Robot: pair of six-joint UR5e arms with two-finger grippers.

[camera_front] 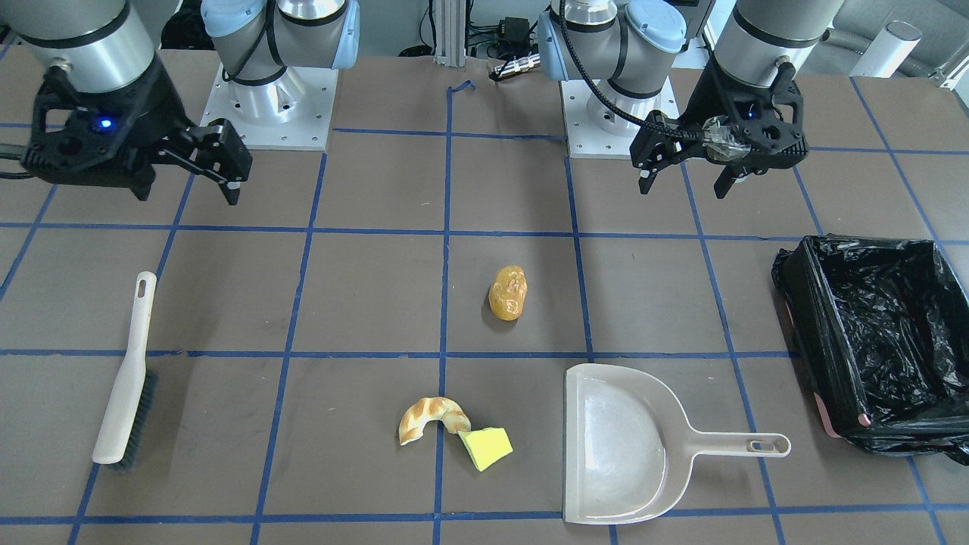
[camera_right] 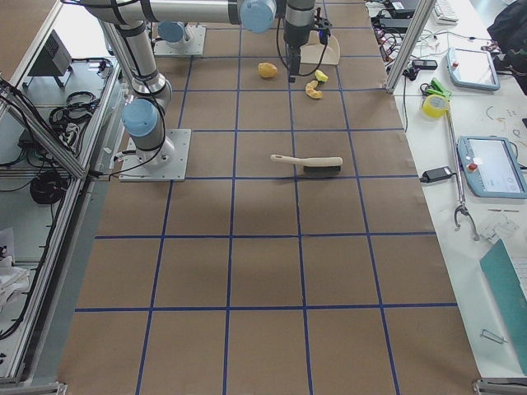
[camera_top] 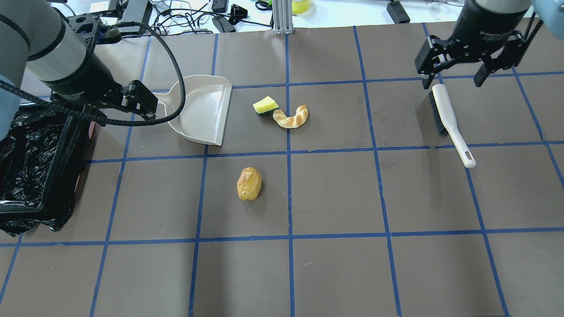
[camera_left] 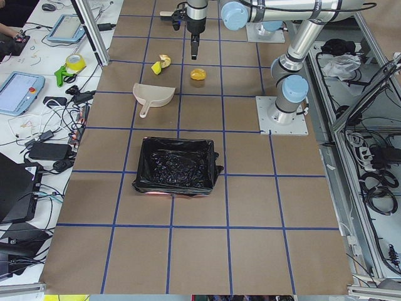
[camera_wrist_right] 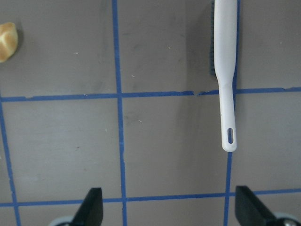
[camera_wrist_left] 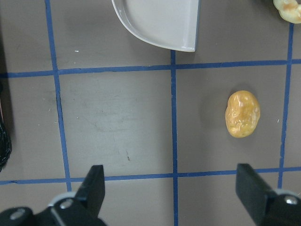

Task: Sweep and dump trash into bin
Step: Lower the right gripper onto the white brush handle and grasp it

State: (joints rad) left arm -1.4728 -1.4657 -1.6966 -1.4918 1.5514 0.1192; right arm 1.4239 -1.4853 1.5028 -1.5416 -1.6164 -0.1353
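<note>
Dustpan (camera_front: pixel 617 446) up front, trash (camera_front: pixel 488 446) loose beside it; my left gripper (camera_front: pixel 683 185) and right gripper (camera_front: pixel 188 189) both spread, hovering.

The surface (camera_front: pixel 363 295) looks matt, brown and paper-like, with blue tape lines (camera_front: pixel 378 230) on it. The bin (camera_front: pixel 821 341) is lined with crinkled glossy black plastic. The dustpan (camera_front: pixel 617 446) and the brush (camera_front: pixel 125 378) are smooth beige plastic. The amber lump (camera_front: pixel 507 294) is glossy; the yellow wedge (camera_front: pixel 487 446) looks spongy.

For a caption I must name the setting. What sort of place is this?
Most likely a robotics lab workcell: two arms bolted to a table gridded with blue tape, with teach pendants and loose cables on a bench beside it.
</note>
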